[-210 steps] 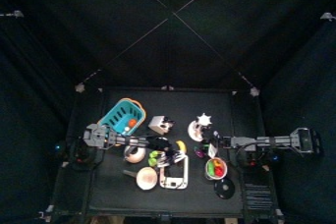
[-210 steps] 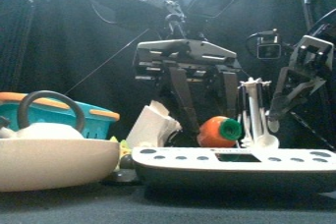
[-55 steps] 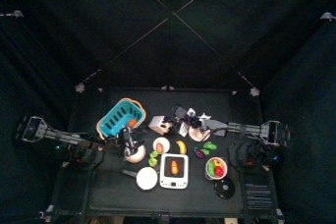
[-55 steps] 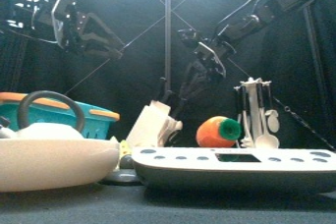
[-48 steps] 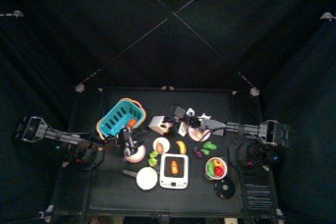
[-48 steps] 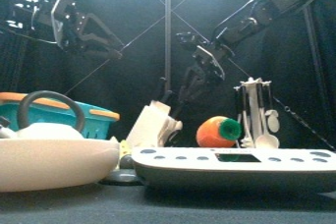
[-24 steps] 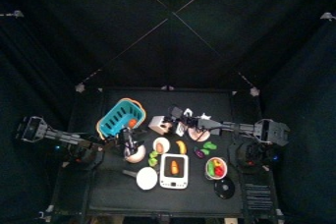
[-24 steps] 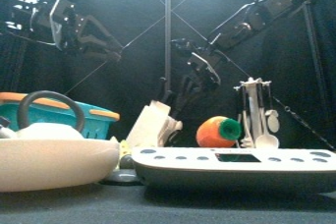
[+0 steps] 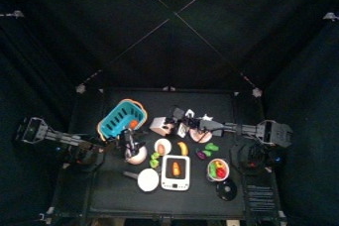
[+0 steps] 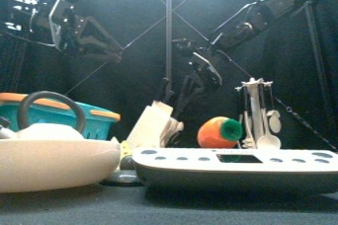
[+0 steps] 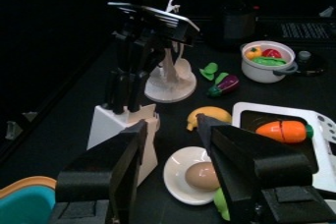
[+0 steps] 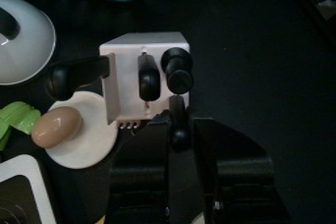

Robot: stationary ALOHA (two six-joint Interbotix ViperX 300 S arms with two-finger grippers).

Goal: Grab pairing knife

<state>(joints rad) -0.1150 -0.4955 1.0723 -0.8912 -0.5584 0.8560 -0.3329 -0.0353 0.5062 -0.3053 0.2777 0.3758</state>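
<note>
Your right gripper (image 12: 175,140) has narrowed its jaws around a black paring-knife handle (image 12: 176,130) in the white knife block (image 12: 144,81); contact stays unclear. The left wrist view shows the left gripper (image 11: 171,164), jaws apart.

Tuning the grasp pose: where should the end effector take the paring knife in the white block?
By its black handle, the only part showing outside the knife block; the blade sits hidden in its slot. Come in from above, along the handle's axis, pinching its sides, likely pulling straight out along the slot.
</note>
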